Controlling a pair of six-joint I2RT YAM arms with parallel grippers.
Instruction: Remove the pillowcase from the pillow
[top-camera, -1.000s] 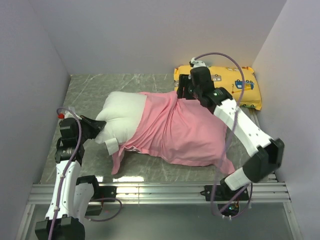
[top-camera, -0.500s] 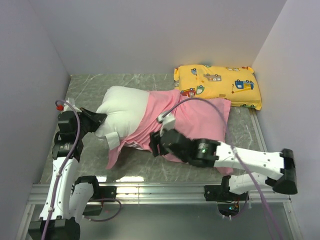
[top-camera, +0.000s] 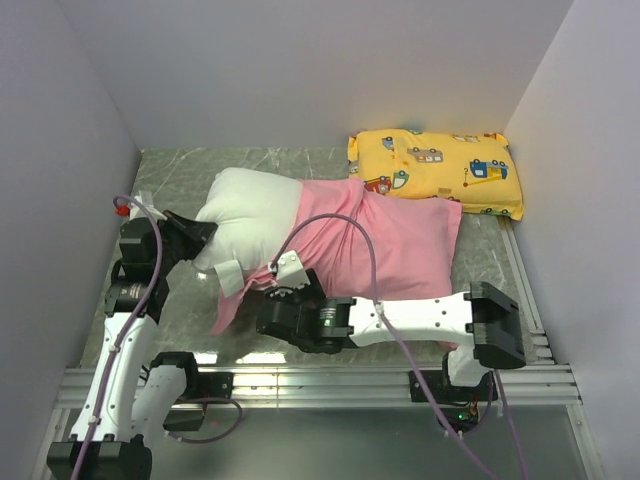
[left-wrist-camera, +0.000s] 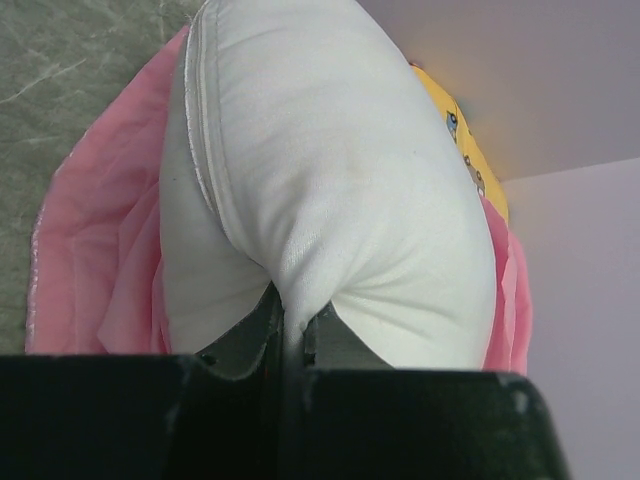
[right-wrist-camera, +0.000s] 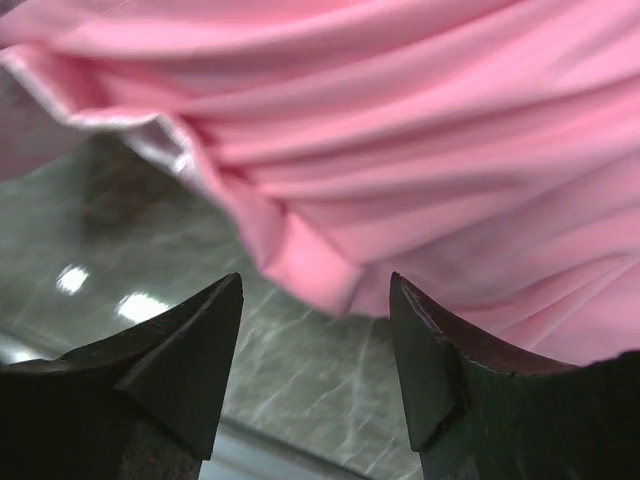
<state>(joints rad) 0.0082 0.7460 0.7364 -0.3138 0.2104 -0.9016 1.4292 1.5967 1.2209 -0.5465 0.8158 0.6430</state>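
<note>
**Centre of the counter (top-camera: 180, 180): pillow (top-camera: 250, 215) half out of the pillowcase (top-camera: 390, 250)**

In mid-frame of the top view the white pillow lies across the grey marbled counter; its left end is bare, its right part is inside the pink pillowcase; the case's open edge runs diagonally across the pillow, and loose pink fabric trails down to the counter at lower left of the pillow; a small white tag (top-camera: 228, 275) shows at the pillow's lower-left corner.

At left of the frame, the left gripper (top-camera: 200, 232) is clamped on the pillow's bare left end; the left wrist view shows both fingers pinched tight on a fold of white fabric, with pink case on either side behind it.

At lower centre, the right arm lies low along the near edge, and the right gripper (right-wrist-camera: 315, 300) points to the back at the case's lower hem; jaws are spread wide, holding nothing; in the right wrist view a folded pink hem hangs just beyond the fingertips, with counter below it; contact can't be confirmed.

At upper right, a yellow cartoon-vehicle pillow (top-camera: 435, 172) sits in the back corner, its near edge just beside the pink case.
</note>
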